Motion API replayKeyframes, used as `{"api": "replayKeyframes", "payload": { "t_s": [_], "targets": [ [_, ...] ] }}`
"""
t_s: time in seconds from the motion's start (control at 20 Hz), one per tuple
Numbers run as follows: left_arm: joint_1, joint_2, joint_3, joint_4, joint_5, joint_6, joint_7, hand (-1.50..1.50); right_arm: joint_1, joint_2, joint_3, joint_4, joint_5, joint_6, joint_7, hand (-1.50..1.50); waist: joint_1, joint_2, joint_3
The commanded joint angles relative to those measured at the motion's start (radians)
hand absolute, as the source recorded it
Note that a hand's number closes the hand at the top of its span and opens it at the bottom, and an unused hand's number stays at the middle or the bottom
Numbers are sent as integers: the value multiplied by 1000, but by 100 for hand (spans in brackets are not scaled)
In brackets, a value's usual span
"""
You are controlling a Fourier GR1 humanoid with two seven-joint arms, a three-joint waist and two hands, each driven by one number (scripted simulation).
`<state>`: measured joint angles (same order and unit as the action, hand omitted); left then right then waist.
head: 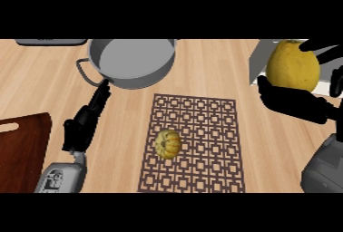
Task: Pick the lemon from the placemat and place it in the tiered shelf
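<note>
The right hand (295, 105) has its black fingers and thumb curled round the lemon (292, 65), thumb below the fruit and fingers wrapping its far side near the counter's right edge. The lemon is off the placemat, held up at the right side of the counter near its far edge, in front of a pale shelf panel (260, 56) that shows just behind it. Its long axis runs roughly upright in the view, the pointed tip toward the far edge and the broad end down in the palm. Whether it touches the shelf cannot be told. The grey forearm behind this hand comes in at the near right corner.

The left hand (85, 121) lies on the left part of the counter, fingers straight and released, their tips reaching up to the rim of a grey pot (132, 59). The pot stands at the far edge, left of centre, with a loop handle on its left side; its inside shows nothing but grey wall and floor.

The placemat (194, 145), brown with an open square pattern, lies in the middle of the counter running to the near edge. A small yellow, ribbed squash (168, 144) sits on its left half. A dark red cutting board (23, 152) lies at the near left edge.
</note>
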<state>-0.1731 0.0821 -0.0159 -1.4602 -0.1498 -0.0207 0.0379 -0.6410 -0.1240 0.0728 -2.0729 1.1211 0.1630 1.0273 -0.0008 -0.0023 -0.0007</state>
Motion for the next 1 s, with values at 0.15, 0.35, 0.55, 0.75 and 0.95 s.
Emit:
{"api": "replayKeyframes", "payload": {
  "t_s": [0.15,0.35,0.55,0.75,0.95],
  "targets": [
    [-21,-14,-2,53,-14,8,-21,0,-175,-93,-186,128,-44,70,0,150,2,2,0],
    [25,-20,-12,22,-9,-1,-51,0,-200,-119,-186,191,-6,33,-29,150,5,2,0],
    [7,-8,1,8,-6,-2,-16,0,-282,-210,-284,295,-36,33,-82,150,5,2,0],
    [-28,-34,-19,32,-31,20,-11,0,-336,-232,-257,369,8,-10,-81,150,6,3,0],
    [-19,21,33,29,16,-34,-11,0,-285,-304,-303,415,-38,-23,-187,150,5,2,0]
  ]
}}
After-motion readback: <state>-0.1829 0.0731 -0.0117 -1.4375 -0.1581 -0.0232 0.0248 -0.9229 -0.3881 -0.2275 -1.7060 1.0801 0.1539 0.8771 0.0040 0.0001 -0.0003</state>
